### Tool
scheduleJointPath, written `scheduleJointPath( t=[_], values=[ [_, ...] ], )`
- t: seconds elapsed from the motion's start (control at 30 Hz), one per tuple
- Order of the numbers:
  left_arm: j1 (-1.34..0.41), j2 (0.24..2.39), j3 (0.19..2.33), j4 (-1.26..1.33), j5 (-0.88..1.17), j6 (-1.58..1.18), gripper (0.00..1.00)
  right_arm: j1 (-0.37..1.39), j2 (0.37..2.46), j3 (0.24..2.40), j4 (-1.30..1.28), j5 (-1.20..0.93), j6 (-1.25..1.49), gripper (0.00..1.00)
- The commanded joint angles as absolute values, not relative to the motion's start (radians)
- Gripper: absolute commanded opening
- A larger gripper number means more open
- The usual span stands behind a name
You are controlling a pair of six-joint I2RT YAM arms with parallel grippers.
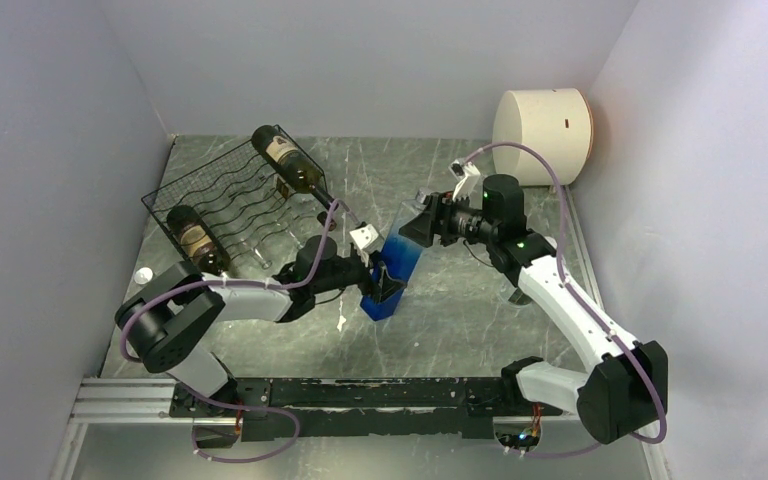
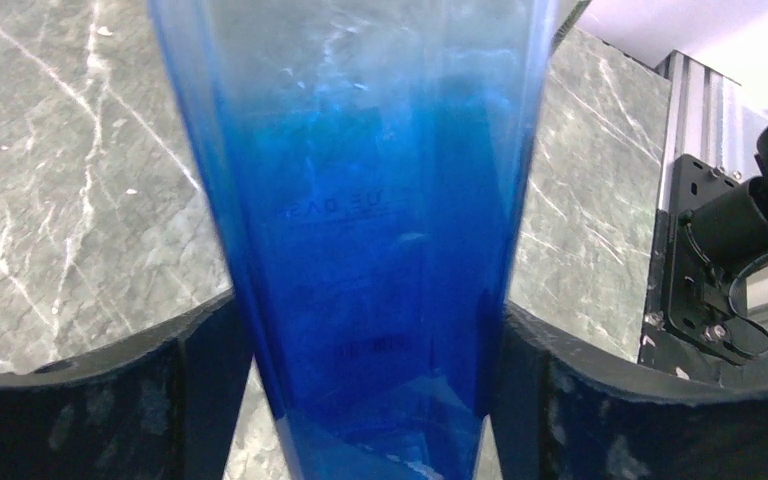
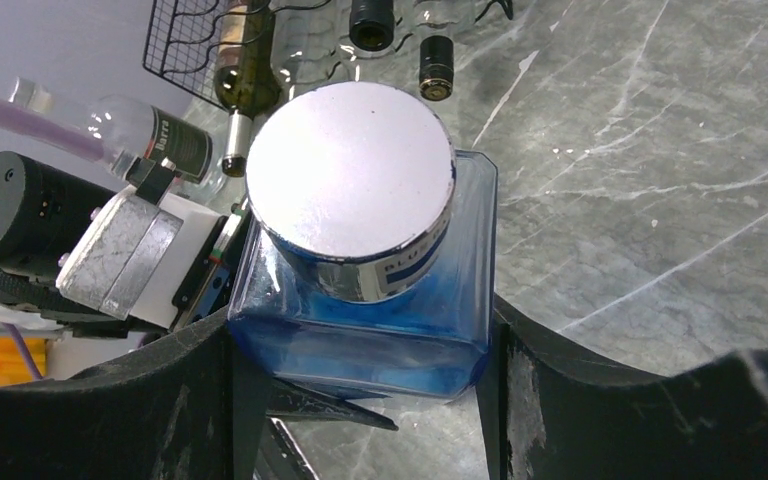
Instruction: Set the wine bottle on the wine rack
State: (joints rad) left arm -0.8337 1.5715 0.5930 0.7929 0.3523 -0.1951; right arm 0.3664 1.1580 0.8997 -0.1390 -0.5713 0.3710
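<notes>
The grey-veined marble counter (image 1: 460,330) is boxed in by pale walls (image 1: 50,150) on the left, back and right. A white drum (image 1: 542,122) fills the back right corner. The wine rack (image 1: 235,205) sits back left near the wall and carries two dark bottles (image 1: 285,158). Mid-counter, the blue bottle (image 1: 397,262) tilts between both tools. The right tool (image 1: 415,228) grips its shoulder and the left tool (image 1: 385,290) clamps its base. Open counter lies to the front and right.

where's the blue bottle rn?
Top view, centre of the table: blue bottle tilted between the left gripper at its base and the right gripper at its cap end, just right of the wine rack.
</notes>
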Motion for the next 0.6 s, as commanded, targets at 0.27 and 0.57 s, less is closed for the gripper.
scheduleJointPath(
  t=[0.27, 0.57],
  values=[
    [-0.848, 1.526, 0.611, 0.820, 0.334, -0.088, 0.07, 0.377, 1.048, 0.910, -0.054, -0.627, 0.415, 0.57],
    [-0.848, 1.358, 0.626, 0.841, 0.228, 0.291, 0.07, 0.377, 0.951, 1.077, -0.317, -0.490, 0.290, 0.84]
  ],
)
